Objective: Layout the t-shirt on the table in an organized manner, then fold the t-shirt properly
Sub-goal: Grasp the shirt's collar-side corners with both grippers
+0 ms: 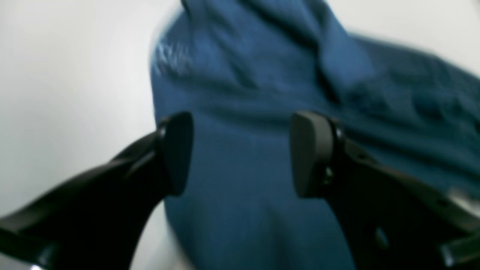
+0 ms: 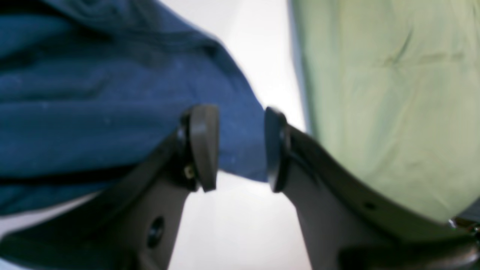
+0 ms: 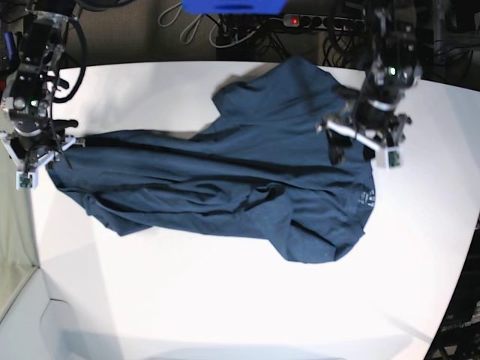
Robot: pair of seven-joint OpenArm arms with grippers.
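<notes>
Below the t-shirt [image 3: 225, 187], bare table [image 3: 247, 315] reaches its curved edge.

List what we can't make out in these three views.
- Left wrist view: t-shirt motion-blurred; the pale mark near its edge is unreadable.
- Right wrist view: green surface out of focus, cut off by the frame; unidentifiable.
- Base view: small print on the shirt hem too small to read.
</notes>
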